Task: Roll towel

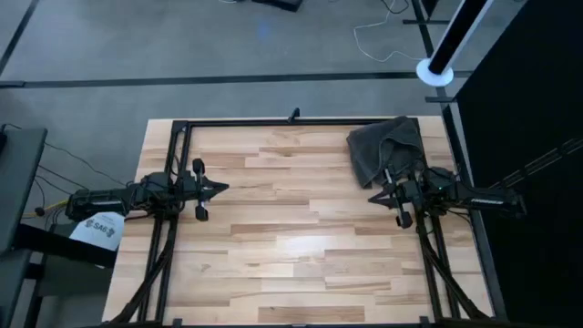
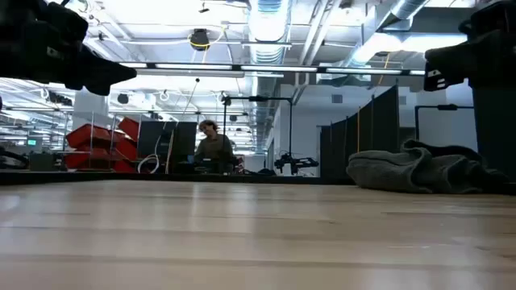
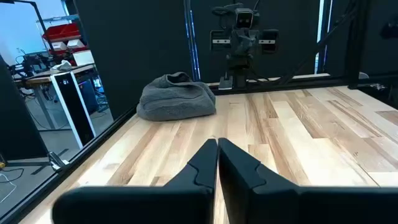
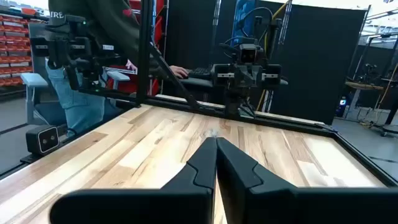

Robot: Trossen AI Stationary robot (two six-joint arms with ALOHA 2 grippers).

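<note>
My left gripper [image 1: 224,189] waits at the table's [image 1: 291,264] left edge, fingers pressed together. My right gripper [image 1: 372,198] is likewise closed beside the crumpled towel [image 1: 383,146] in the far right corner. Rolling hasn't begun; I judge spreading it flat comes next.

Towel [image 2: 419,169] cut off at low view's right edge; label unseen.

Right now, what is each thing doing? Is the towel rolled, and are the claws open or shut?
Towel: not rolled, crumpled in a heap at the table's far right corner.
Left gripper: shut, empty, above the table's left side.
Right gripper: shut, empty, beside the towel, not holding it.
</note>
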